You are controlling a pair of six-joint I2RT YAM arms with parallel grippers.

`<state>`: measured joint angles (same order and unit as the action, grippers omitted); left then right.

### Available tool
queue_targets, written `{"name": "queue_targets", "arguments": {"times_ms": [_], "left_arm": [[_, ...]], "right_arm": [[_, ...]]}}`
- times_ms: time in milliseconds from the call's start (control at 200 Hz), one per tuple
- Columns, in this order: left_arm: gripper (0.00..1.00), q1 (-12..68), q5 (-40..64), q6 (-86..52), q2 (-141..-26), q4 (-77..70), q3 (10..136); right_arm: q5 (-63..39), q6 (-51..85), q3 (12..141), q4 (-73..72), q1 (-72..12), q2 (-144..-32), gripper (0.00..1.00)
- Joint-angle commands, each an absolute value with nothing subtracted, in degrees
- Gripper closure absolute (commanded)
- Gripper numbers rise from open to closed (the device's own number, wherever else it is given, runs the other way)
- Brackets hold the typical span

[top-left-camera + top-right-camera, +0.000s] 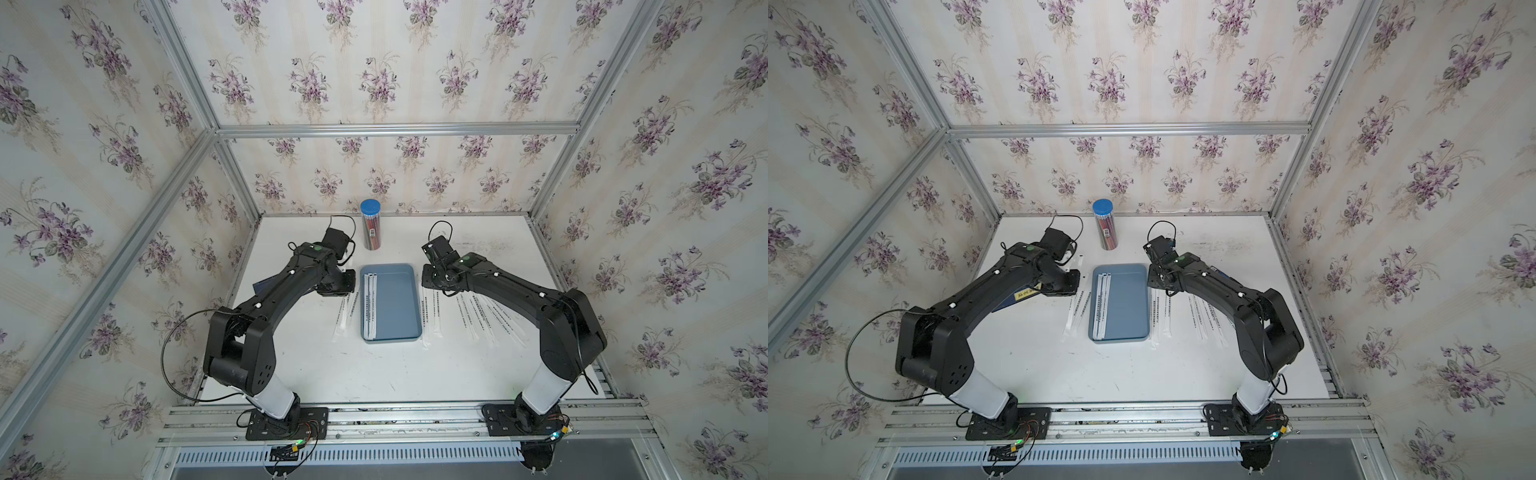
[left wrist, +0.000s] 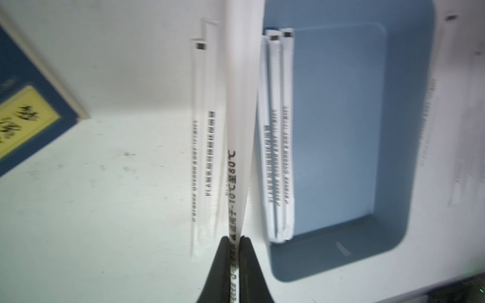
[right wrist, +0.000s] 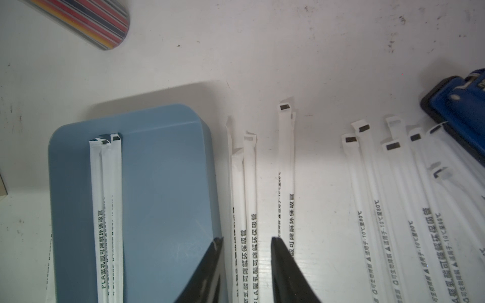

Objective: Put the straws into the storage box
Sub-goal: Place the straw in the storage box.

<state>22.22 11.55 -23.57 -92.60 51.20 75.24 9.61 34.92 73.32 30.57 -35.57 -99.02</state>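
A straw [image 2: 237, 131] is clamped in the left claw [image 2: 234, 251] at the storage box's [image 1: 399, 303] ten o'clock; the right claw [image 3: 246, 251] is parted.

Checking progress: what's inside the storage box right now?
Three wrapped straws lie together along one long wall of the storage box; the rest is bare. Anything beneath them is hidden.

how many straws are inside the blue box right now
3 straws, side by side and touching, along the storage box wall on the left arm's side; another could be hidden beneath them.
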Motion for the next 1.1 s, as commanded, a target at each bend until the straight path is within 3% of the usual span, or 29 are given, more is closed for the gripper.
{"name": "queue_targets", "arguments": {"times_ms": [0,410,1099], "left_arm": [[0.92,27.1,17.2,-33.9,-93.7,50.2,75.8],[0.93,31.4,17.4,-36.8,-109.7,48.6,85.3],[0.91,30.2,15.4,-34.1,-115.6,44.2,82.4]], "right_arm": [[10.8,35.5,73.3,30.0,-35.5,-98.6,0.65],[11.3,36.1,70.7,28.9,-35.5,-96.5,0.66],[10.7,36.2,70.9,28.3,-35.5,-97.7,0.68]]}}
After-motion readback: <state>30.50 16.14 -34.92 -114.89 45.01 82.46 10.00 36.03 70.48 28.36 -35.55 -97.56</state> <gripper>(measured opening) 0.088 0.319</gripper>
